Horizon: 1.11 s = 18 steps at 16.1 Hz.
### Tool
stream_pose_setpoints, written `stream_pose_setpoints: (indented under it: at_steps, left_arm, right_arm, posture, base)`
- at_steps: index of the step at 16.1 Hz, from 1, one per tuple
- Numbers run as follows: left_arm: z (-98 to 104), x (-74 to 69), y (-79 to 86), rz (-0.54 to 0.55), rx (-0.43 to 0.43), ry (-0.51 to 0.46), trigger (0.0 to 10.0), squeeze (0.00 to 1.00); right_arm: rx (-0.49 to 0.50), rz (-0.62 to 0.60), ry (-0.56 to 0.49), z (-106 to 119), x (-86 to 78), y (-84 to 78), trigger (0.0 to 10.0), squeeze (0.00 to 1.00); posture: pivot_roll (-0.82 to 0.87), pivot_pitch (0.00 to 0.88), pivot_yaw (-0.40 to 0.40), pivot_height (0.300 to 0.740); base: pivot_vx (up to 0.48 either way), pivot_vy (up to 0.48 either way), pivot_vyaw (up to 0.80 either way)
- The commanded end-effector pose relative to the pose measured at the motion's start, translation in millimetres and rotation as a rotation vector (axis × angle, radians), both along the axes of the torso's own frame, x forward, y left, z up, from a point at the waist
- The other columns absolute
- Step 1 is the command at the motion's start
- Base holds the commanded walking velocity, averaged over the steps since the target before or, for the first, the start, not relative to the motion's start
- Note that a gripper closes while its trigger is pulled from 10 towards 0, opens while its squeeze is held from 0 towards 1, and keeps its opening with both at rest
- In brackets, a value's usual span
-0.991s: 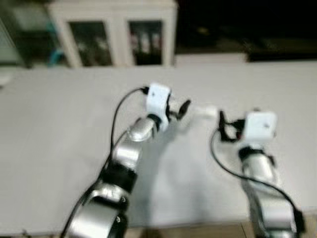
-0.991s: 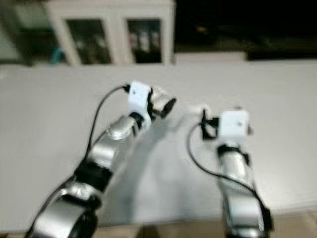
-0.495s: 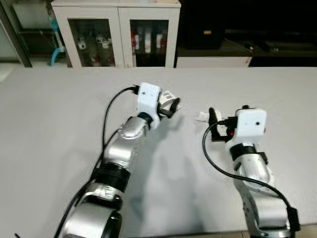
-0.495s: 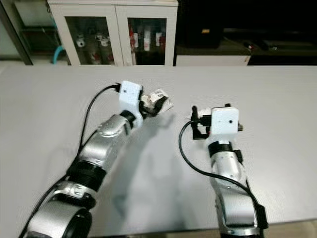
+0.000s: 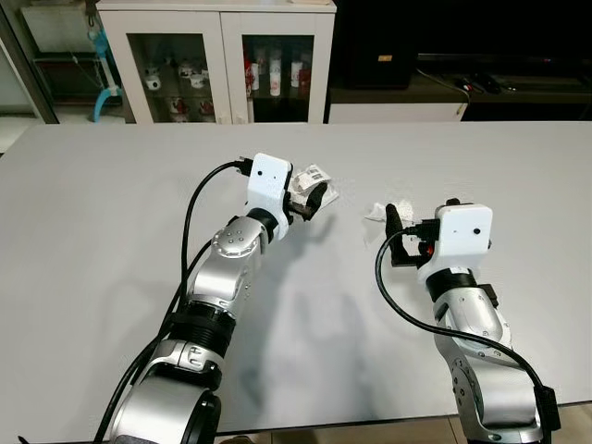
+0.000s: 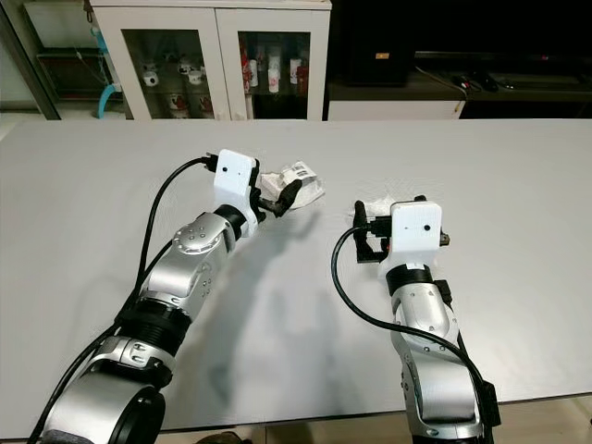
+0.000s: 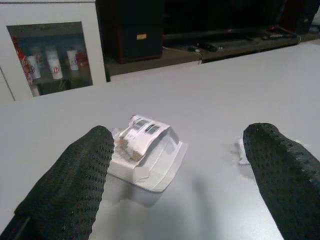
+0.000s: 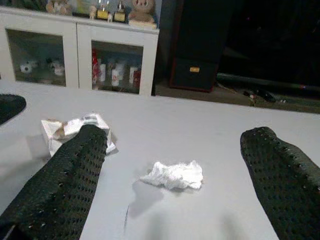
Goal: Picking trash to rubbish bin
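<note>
Now left gripper (image 7: 175,165) spread at carton (image 7: 145,152); right gripper (image 8: 175,185) spread at tissue (image 8: 174,175)

I see a wide grey table (image 5: 92,231) in front of me; behind it stands a white cabinet (image 5: 217,60) with glass doors and small bottles inside, and a dark low shelf (image 5: 444,88) beside it
</note>
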State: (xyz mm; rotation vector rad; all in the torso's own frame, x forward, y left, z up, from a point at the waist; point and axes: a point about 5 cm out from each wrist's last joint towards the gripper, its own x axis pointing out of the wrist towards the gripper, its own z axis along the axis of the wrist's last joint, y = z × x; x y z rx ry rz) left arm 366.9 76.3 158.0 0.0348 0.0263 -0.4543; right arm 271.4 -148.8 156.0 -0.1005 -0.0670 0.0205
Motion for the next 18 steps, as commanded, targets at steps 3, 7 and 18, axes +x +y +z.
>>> stream_pose_setpoints:
  at_steps: [3,7,18]
  left_arm:
    - [-1.0,-5.4,6.3,-0.019,0.022,0.005,10.0,0.00]
    - [-4.2,-30.4,8.8,-0.108,0.001,0.014,10.0,0.00]
    - [-10.9,-66.5,49.6,-0.031,0.104,0.091,10.0,0.00]
  right_arm:
    - [0.024,-0.027,0.043,-7.9,4.7,-10.3,10.0,0.00]
    - [0.051,-0.079,0.024,-14.8,12.5,-24.0,10.0,0.00]
    - [0.014,0.040,-0.062,-0.5,55.8,-26.6,10.0,0.00]
  posture:
    - [0.18,0.104,0.015,0.740]
    - [0.23,0.192,0.033,0.740]
    - [0.34,0.309,0.042,0.740]
  base:
    - [0.000,0.000,0.00]
    - [0.000,0.000,0.00]
    - [0.000,0.000,0.00]
